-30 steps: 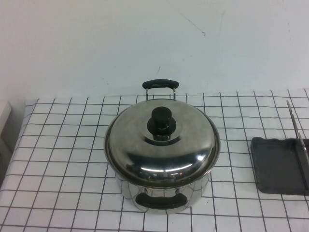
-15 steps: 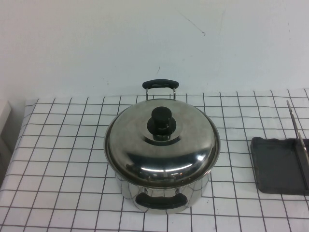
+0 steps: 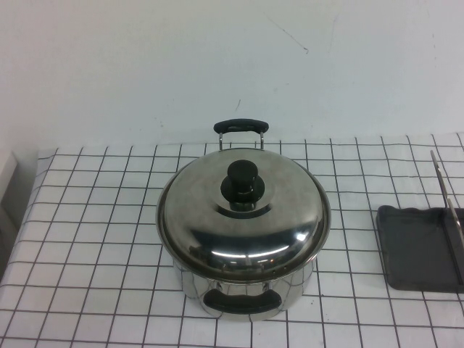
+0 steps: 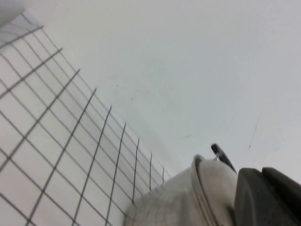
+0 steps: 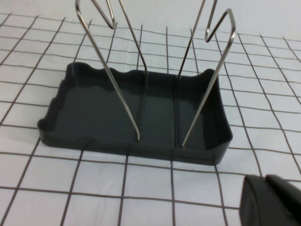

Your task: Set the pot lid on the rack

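Observation:
The pot lid [image 3: 210, 217], polished steel with a black knob [image 3: 243, 185], sits shut on the steel pot [image 3: 190, 284] at the table's middle. The rack [image 3: 413, 246], a dark grey tray with wire prongs [image 3: 449, 210], stands at the right edge. Neither gripper shows in the high view. In the left wrist view a dark part of my left gripper [image 4: 270, 197] sits close beside the lid [image 4: 216, 181] and pot [image 4: 160, 207]. In the right wrist view a dark part of my right gripper [image 5: 273, 200] is low over the cloth just in front of the rack [image 5: 155, 113], which is empty.
A white cloth with a black grid [image 3: 94, 217] covers the table. A white wall [image 3: 217, 58] rises right behind the pot's rear handle [image 3: 241, 126]. The cloth's left edge [image 3: 25, 210] lies near a pale object at far left.

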`<state>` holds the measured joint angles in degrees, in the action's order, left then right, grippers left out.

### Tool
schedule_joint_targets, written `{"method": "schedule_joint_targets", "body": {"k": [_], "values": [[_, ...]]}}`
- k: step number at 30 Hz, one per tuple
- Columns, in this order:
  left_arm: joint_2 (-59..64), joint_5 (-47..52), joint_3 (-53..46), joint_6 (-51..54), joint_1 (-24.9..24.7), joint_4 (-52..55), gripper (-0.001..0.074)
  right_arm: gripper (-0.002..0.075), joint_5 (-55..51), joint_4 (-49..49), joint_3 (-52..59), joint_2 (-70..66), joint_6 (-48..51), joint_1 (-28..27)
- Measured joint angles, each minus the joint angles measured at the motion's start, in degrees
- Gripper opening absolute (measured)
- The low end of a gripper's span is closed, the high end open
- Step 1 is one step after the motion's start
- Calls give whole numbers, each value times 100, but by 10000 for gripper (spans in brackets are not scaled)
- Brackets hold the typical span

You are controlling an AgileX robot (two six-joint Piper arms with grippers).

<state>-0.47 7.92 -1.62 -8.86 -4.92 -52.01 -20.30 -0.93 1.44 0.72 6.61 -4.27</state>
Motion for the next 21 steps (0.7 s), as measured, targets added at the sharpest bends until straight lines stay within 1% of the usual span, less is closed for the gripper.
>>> {"method": "schedule_joint_targets", "body": {"k": [5,9,13,15,17,21], "values": [[0,-543,0,707,0,-175,-3,-3,0,0,0,0,0,0],[0,-566,0,848,0,-301,-4,-3,0,0,0,0,0,0],[0,-680,0,959,0,-205,-3,-2,0,0,0,0,0,0],[0,-475,54,1290,0,103,-3,-3,0,0,0,0,0,0],[12,38,331,1819,0,455,-3,-3,0,0,0,0,0,0],[531,868,1243,3055,0,802,-3,-2,0,0,0,0,0,0]]}}
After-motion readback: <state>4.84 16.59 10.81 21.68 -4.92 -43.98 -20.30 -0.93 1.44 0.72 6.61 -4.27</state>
